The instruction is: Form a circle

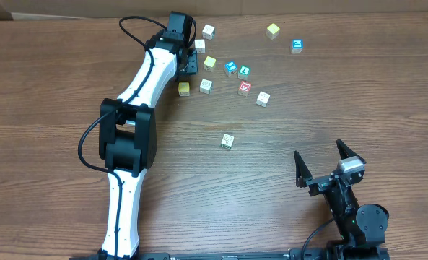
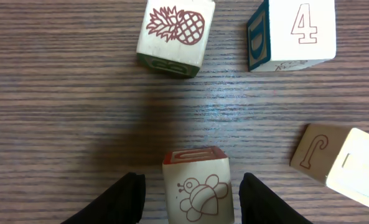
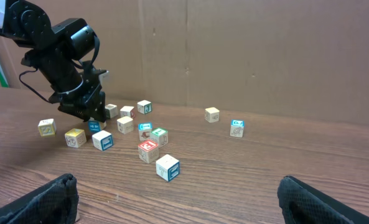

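The circle shows as a loose clump of small cubes [image 1: 206,85] just right of my left gripper [image 1: 191,63], among them a red-topped cube [image 1: 245,88] and blue-faced ones [image 1: 230,68]. In the left wrist view my left gripper [image 2: 192,182] is open around a cream cube with a bee drawing [image 2: 196,186], with a narrow gap at each finger. Ahead of it stand a pineapple cube [image 2: 175,34], a "4" cube [image 2: 293,31] and a "J" cube [image 2: 333,162]. My right gripper [image 1: 322,165] [image 3: 184,205] stands wide open near the front right, with nothing between its fingers.
Stray cubes lie apart from the clump: one mid-table [image 1: 227,141], a yellow one [image 1: 273,30] and a blue-faced one [image 1: 297,46] at the back right, and one by the left wrist [image 1: 208,31]. A brown wall [image 3: 234,50] closes the far side.
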Controlling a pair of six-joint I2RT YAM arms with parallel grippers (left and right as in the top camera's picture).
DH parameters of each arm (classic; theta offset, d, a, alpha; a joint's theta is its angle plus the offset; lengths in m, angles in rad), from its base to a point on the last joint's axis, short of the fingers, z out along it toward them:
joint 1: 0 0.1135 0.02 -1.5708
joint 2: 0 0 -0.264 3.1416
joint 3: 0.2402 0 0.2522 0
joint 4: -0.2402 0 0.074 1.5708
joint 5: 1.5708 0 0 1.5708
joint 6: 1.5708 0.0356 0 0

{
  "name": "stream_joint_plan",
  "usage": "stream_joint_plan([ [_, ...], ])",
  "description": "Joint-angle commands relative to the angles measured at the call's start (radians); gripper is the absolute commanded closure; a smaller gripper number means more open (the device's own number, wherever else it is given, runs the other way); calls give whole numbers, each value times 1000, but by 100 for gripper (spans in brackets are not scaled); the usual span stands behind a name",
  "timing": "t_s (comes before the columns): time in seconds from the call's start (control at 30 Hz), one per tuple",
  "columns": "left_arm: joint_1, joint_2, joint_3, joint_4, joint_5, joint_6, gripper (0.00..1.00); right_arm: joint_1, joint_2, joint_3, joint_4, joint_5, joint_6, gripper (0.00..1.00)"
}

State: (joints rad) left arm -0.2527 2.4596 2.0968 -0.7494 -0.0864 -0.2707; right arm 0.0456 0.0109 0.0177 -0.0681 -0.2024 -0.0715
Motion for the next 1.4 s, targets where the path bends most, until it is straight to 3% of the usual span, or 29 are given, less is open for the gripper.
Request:
stream_joint_plan([
  [0.0,5,22,0,6,-3,-6,55,-1,-8,-10,6,2,-1,0],
  [0.13,5,22,0,7,-2,-6,62,-1,-8,-10,6,2,-1,0],
  [0.2,5,22,0,18,-2,-6,71,-1,-8,-10,6,2,-1,0],
  [0.63,6,-74,50,-19,-2,-6,79,-1,-8,-10,6,2,-1,0],
  [0.77,5,-183,72,-110,4,-6,84,-1,-8,-10,6,2,-1,0],
  [1.03,0,-420,72,-450,16,-6,85,-1,-8,-10,6,2,-1,0],
  [1.2,-15,-436,67,-608,64,-7,85,-1,-8,-10,6,2,-1,0],
  [1.37,-49,-435,-6,-652,111,-7,87,-1,-8,-10,6,2,-1,0],
])
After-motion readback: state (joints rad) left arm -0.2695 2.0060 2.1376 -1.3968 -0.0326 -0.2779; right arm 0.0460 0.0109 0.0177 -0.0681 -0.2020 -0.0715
